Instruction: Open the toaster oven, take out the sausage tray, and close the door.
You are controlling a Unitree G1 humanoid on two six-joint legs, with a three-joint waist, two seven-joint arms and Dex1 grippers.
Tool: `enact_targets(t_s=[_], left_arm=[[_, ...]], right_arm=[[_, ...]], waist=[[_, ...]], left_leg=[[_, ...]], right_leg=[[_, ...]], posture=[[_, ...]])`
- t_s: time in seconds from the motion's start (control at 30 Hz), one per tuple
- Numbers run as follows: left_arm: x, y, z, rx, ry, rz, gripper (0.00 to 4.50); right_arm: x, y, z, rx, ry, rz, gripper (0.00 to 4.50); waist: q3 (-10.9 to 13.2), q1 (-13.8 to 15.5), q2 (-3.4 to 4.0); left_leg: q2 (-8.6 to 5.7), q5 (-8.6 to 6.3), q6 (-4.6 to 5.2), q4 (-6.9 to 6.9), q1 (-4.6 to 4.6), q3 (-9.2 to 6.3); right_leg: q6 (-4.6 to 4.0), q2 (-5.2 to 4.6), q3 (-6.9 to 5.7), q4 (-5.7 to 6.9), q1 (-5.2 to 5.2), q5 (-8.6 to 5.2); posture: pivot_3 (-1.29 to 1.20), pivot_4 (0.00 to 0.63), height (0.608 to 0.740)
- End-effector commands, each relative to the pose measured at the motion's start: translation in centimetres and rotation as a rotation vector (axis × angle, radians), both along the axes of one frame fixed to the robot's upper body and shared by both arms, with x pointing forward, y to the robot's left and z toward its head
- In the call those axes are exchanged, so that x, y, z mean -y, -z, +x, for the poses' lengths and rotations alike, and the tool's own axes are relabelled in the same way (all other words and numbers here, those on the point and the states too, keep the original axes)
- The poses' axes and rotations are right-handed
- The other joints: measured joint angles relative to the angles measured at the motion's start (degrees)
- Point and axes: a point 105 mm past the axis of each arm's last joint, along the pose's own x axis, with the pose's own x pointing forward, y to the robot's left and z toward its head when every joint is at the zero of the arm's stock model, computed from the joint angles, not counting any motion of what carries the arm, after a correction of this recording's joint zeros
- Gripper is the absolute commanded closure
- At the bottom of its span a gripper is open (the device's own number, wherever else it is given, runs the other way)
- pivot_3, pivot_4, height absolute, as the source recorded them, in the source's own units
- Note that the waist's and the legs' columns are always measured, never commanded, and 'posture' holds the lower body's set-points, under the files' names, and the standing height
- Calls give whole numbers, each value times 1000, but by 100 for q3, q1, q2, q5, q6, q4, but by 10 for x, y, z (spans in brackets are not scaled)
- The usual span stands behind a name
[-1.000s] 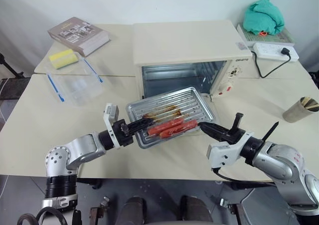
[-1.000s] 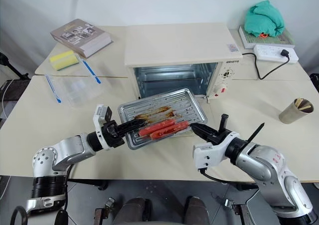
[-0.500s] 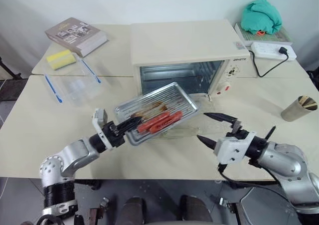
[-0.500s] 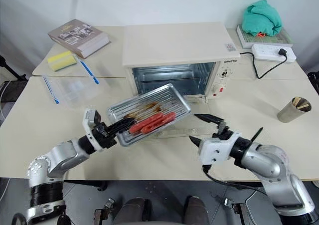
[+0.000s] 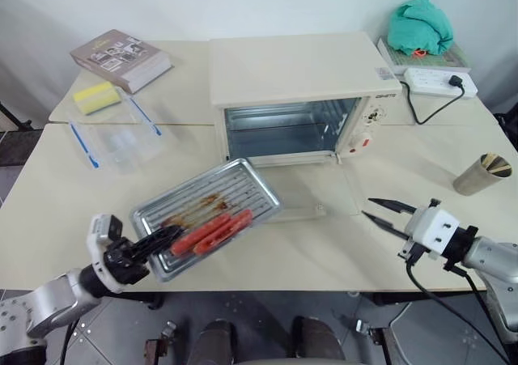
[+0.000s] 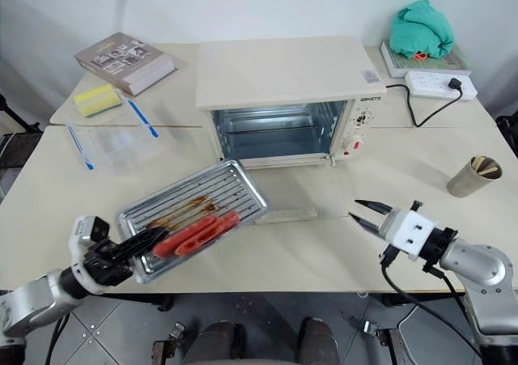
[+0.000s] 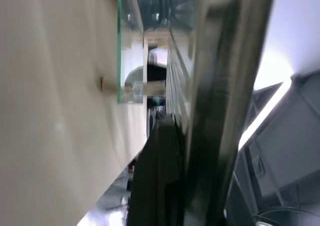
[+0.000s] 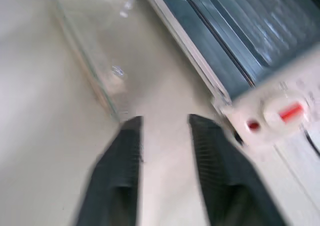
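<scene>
The sausage tray (image 5: pixel 206 215) sits nearest me, out of the oven and toward my left, over the front part of the surface (image 5: pixel 48 195). My left claw (image 5: pixel 158 239) is clamped on the tray's near corner, and I can't tell whether the tray rests on the surface or hangs just above it. Red sausages (image 5: pixel 212 231) lie along its near side, with brown grease on the ribbed base. In the left wrist view I see the tray only edge-on and blurred, so the grip itself is hard to read there.

On my right, the right claw (image 5: pixel 379 213) hovers over the surface with its black fingers parted and nothing between them, pointing toward the door (image 5: pixel 312 197). The door lies folded down flat; the glass is so clear that I mostly make it out by its cream handle bar (image 5: pixel 295 214).

Behind it stands the toaster oven (image 5: pixel 303 98), its cavity open. Farther left are a clear box (image 5: pixel 121 138), a yellow sponge (image 5: pixel 97 96) and a book (image 5: pixel 120 57). Far right I see a paper cup (image 5: pixel 484 175), a power strip (image 5: pixel 439 82) and a green cloth (image 5: pixel 419 27).
</scene>
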Motion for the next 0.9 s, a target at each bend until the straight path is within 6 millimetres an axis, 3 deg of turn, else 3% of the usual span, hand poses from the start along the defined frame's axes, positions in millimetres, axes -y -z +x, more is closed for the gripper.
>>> enact_targets(t_s=[0.03,0.13,0.3,0.43,0.6,0.9], left_arm=[[-25,-12,-9,61,-101,-48,4500],[-48,-10,-21,50,-206,-59,4500],[-67,1,-29,2,-337,-57,4500],[-73,6,-31,-13,-394,-67,4500],[-79,8,-33,-9,-439,-80,4500],[-81,7,-29,-30,-413,-60,4500]], right_arm=[[16,-2,7,-12,38,41,4447],[25,8,15,-94,64,64,4481],[30,31,20,-247,35,38,4481],[25,34,30,-274,-6,59,4481],[8,28,40,-272,-73,120,4481],[-11,-16,31,-188,-223,295,4481]], waist=[[0,-4,0],[0,-9,0],[0,-15,0],[0,-60,0],[0,-85,0],[1,-91,2]], left_leg=[[0,0,0,0,-1,0],[0,-1,0,0,-2,0],[-1,-5,1,0,-2,1],[0,-7,1,3,0,3],[3,-9,-3,1,0,4],[4,-15,-1,2,-1,7]], right_leg=[[0,0,0,-1,-1,0],[0,0,0,-1,-1,0],[-1,-4,0,-6,-2,0],[-1,-4,3,-7,-2,0],[0,-2,2,2,-4,0],[0,-1,2,-2,-5,0]], posture=[[0,150,740],[0,150,740],[0,150,740],[0,150,740],[0,150,740],[0,150,740]])
